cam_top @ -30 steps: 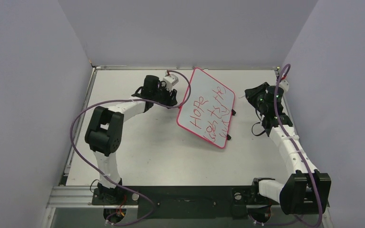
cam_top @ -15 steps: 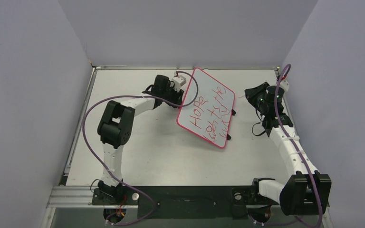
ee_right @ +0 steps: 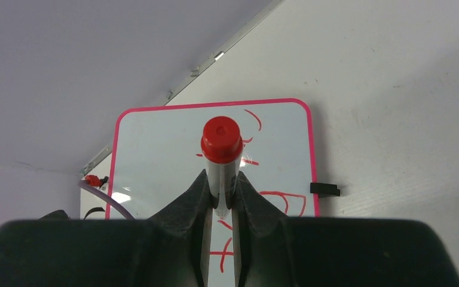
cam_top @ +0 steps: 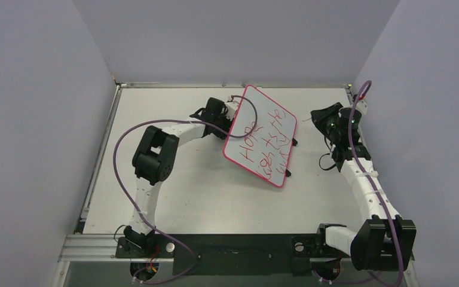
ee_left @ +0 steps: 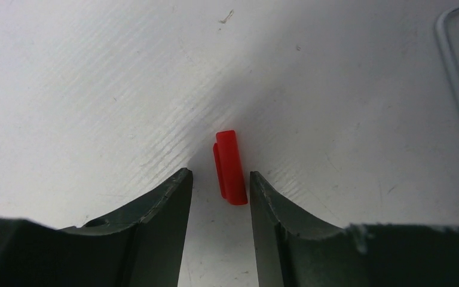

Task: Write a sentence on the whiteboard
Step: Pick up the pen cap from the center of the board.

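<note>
**Obs 1:** Left gripper sits low over the table, fingers apart. A small red marker cap lies flat on the surface between the fingertips. There is a gap on its left side. The right finger is just beside it, and I cannot tell whether they touch.

**Obs 2:** Noted. Where is that gripper from the overhead view?

**Obs 1:** At the far-left edge of the whiteboard, close against the red-pink rim. The arm reaches across from the left base.

**Obs 2:** Right gripper?

**Obs 1:** Clamped on a marker. The pale barrel is pinched between both fingers and the red end points toward the wrist camera. From overhead it hangs to the right of the board, apart from it.

**Obs 2:** Board position?

**Obs 1:** Far-middle of the table, between the two grippers, turned diagonally so one rounded corner points to the back wall. The sentence is on it in red: three uneven lines running along the board's length. The first line reads "HOPE"; the rest is too scrawled to read.

**Obs 2:** Anything else near it?

**Obs 1:** A small black piece on the table just beside the board's edge. In the right wrist view, the marker lines up over the board's face.
</note>
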You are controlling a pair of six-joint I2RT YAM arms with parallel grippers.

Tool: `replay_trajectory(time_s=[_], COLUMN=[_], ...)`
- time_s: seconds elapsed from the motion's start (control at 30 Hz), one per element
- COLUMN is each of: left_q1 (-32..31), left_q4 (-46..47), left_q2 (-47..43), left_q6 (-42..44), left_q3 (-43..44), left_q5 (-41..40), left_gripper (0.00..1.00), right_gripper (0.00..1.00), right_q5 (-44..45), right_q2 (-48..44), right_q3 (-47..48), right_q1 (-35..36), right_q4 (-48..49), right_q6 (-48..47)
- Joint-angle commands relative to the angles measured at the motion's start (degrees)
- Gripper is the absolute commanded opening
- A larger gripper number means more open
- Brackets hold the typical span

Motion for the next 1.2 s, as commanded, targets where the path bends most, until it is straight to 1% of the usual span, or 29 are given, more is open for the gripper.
replay_trajectory(time_s=[0.0,0.1,0.13,0.17,0.2,0.23,0.33,0.43,0.63,0.73,1.0,1.17], left_q1=[-1.5,-1.6,-1.6,-1.6,-1.6,-1.6,-1.6,-1.7,-1.2,0.0,4.2,6.6], left_q4=[-3.9,-4.5,-5.1,-5.5,-5.5,-5.7,-6.2,-8.3,-9.2,-9.8,-8.9,-8.8], left_q2=[2.2,3.1,3.5,3.6,3.9,3.9,4.0,4.1,2.3,0.0,-9.2,-17.1], left_q6=[2.2,1.6,1.5,1.4,1.3,1.3,1.3,1.7,2.6,2.6,-0.8,-2.9], left_q3=[4.5,6.2,6.6,7.0,7.1,7.3,7.4,8.9,10.3,10.5,7.9,5.8], left_q5=[-3.6,-3.2,-3.2,-3.3,-3.3,-3.5,-3.8,-4.2,-5.0,-5.4,-2.4,-0.5], left_gripper=[0.37,0.36,0.3,0.27,0.22,0.19,0.07,0.0,0.0,0.0,0.0,0.0], right_gripper=[0.0,0.0,0.0,0.0,0.0,0.0,0.0,0.0,0.0,0.0,0.0,0.0], right_q5=[-0.8,-0.9,-1.0,-1.0,-1.1,-1.1,-1.4,-1.5,-2.7,-3.5,-4.7,-5.8], right_q2=[-1.9,-1.9,-2.0,-2.1,-2.2,-2.2,-2.3,-2.1,-2.0,-2.0,-2.3,-1.3], right_q3=[-0.3,-0.3,-0.4,-0.4,-0.4,-0.4,-0.3,-0.3,0.1,1.2,4.8,9.0], right_q1=[-0.8,-0.9,-1.0,-1.1,-1.2,-1.4,-1.6,-1.7,-1.5,-1.5,0.3,5.6], right_q4=[3.7,3.8,3.8,3.8,3.8,3.8,3.8,3.8,4.1,3.8,2.4,0.8], right_q6=[0.7,0.8,0.8,0.7,0.7,0.7,0.8,0.8,1.1,1.1,0.4,-1.0])
